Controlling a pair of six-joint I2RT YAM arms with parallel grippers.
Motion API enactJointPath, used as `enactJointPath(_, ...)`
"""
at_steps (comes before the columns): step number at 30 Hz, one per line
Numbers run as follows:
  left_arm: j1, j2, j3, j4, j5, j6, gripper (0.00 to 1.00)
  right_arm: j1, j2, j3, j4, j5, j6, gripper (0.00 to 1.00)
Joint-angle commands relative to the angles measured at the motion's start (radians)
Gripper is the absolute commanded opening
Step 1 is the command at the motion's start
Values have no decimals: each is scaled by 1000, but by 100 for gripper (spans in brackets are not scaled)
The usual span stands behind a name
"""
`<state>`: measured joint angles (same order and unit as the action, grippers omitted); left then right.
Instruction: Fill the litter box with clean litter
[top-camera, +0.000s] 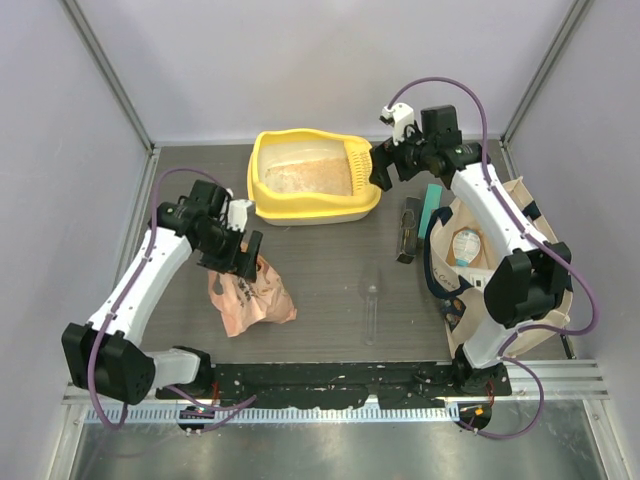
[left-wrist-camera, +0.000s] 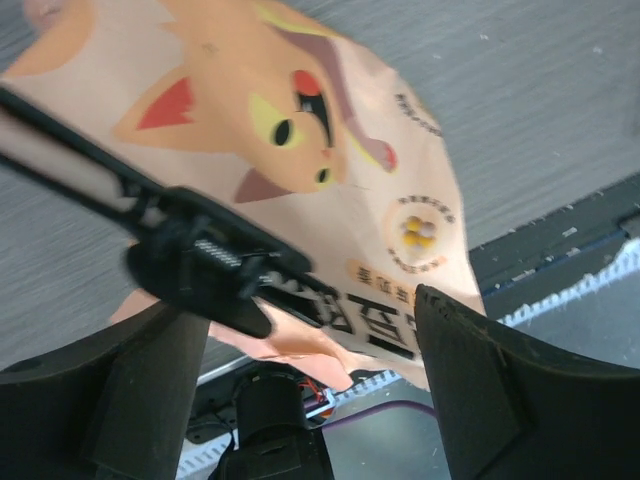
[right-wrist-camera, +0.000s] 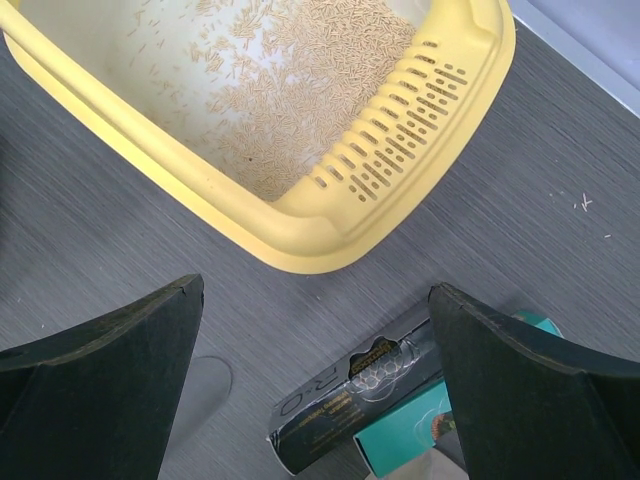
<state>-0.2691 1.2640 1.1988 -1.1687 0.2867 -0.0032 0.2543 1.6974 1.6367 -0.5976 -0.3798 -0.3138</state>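
Both grippers stand with their fingers spread and nothing clasped between them. Left gripper (top-camera: 243, 258) hovers low over the litter bag, and in its wrist view (left-wrist-camera: 305, 300) the two dark fingers (left-wrist-camera: 130, 390) frame the bag without pressing it. Right gripper (top-camera: 381, 172) hangs just beside the right end of the litter box, its jaws parted over the dark carton and teal box in its own view (right-wrist-camera: 315, 288). The litter box (top-camera: 262, 190) is a large yellow plastic tray with rounded corners, a thick rim (right-wrist-camera: 300, 240) and a paler lower base, sitting at the far middle of the dark grey wood-grain table (top-camera: 330, 270). Pale beige litter (top-camera: 305, 172) covers part of its floor thinly, with whitish bottom showing through between the grains (right-wrist-camera: 300, 100). A yellow slotted panel (right-wrist-camera: 410, 110) sits at the box's right end. To the right, under the right arm, lies a cream canvas tote (top-camera: 520, 195) with dark handles, holding a round white-lidded container (top-camera: 467, 245). The peach-orange litter bag (top-camera: 250, 295) lies crumpled on the near left of the table, well apart from the box; up close it shows a cartoon animal face (left-wrist-camera: 300, 130) and dark characters. A blurred black bar with a spring crosses that close view. Between box and tote lie a long dark carton (top-camera: 408, 230) and, just beside it, a teal box (top-camera: 435, 205). A clear plastic scoop (top-camera: 370, 310) lies near the table's middle.
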Motion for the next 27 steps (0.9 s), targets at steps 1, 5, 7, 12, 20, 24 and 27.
enactJointPath(1,-4,3,37,-3,-170,-75,82,8,-71,-9,38,10,-28,100)
enactJointPath(5,-2,17,117,-114,-10,29,54,7,-82,-35,41,16,-34,100)
enactJointPath(7,-4,24,140,-143,12,72,47,8,-82,-40,45,15,-34,100)
enactJointPath(12,-4,136,198,-227,43,190,24,28,-47,-6,44,2,-34,100)
enactJointPath(20,-39,206,251,-247,-12,114,73,42,-10,55,16,-4,-53,100)
enactJointPath(24,-84,192,237,-227,-90,65,77,40,-21,37,5,-1,-80,100)
enactJointPath(27,-102,221,234,-217,-124,54,67,42,-22,20,5,-7,-79,100)
